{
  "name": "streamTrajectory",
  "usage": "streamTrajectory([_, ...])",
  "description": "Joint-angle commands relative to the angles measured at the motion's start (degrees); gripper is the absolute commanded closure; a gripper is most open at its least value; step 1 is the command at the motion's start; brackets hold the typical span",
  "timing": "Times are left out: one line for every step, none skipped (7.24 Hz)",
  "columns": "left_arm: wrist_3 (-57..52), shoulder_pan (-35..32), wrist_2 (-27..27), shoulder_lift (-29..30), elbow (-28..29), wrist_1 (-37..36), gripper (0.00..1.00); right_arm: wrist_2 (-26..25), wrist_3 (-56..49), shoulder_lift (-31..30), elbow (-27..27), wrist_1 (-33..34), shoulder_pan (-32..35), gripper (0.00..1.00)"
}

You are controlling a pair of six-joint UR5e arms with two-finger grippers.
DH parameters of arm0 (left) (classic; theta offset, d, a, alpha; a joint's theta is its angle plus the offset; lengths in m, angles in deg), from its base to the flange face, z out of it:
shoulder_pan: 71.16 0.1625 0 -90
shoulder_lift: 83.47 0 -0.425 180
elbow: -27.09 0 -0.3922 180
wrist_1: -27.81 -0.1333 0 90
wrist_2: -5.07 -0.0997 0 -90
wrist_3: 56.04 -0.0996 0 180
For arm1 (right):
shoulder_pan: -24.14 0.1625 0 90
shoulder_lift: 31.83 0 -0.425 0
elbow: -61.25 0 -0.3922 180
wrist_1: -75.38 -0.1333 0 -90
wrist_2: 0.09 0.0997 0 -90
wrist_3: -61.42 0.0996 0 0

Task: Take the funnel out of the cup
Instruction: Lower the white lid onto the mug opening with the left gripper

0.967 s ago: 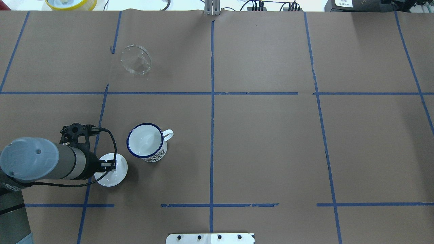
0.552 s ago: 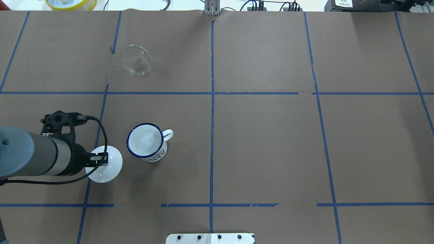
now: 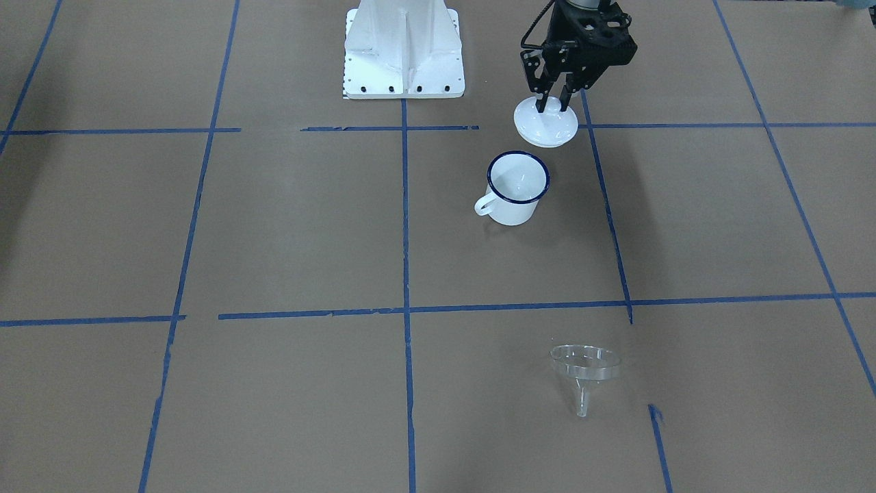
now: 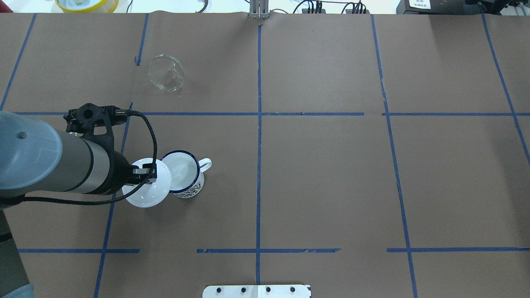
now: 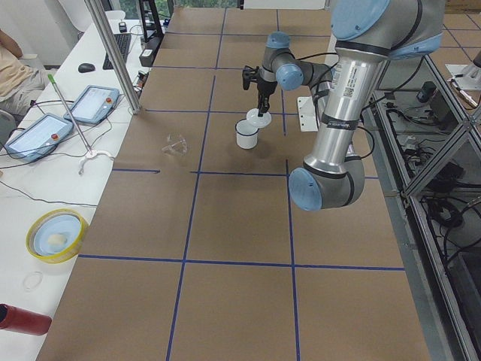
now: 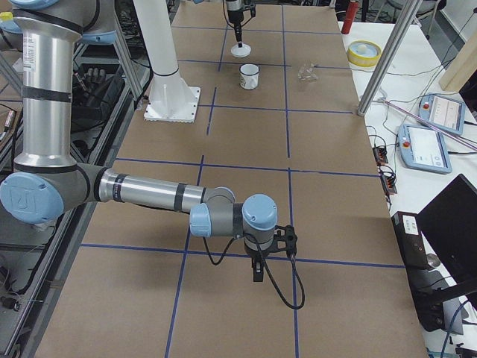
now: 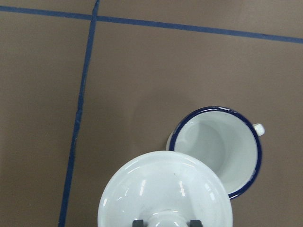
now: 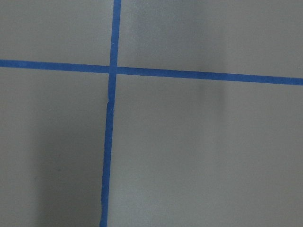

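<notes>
The clear funnel lies on the table, far from the cup; it also shows in the front view. The white cup with a dark blue rim stands upright and empty, handle to the right, and shows in the front view and the left wrist view. My left gripper is shut on the knob of a white round lid and holds it above the table beside the cup's rim. My right gripper shows only in the exterior right view; it is empty, but I cannot tell whether it is open or closed.
The table is covered in brown paper with a grid of blue tape lines. The white robot base plate sits at the near edge. A yellow bowl stands beyond the far left edge. A metal post stands at the table's side.
My left arm has risen and carried the white lid away from me and to the right, so it now overlaps the cup's left rim in the overhead view. Cup and funnel have not moved.
</notes>
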Motion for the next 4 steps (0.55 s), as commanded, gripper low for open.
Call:
streamTrajectory([-2.49,0.07,1.39,6.02,7.36,-1.20,1.00,0.00,0.00,0.00,0.00,0.00,0.00,0.00])
streamTrajectory([-3.56,-0.02,1.31,5.95,9.40,0.72,1.00,0.00,0.00,0.00,0.00,0.00,0.00,0.00])
streamTrajectory([-3.57,-0.02,1.39,5.95,10.90,2.30,1.00,0.00,0.00,0.00,0.08,0.00,0.00,0.00])
streamTrajectory([-3.74,-0.11,1.31,5.95,11.35,2.84,1.00,0.00,0.00,0.00,0.09,0.00,0.00,0.00])
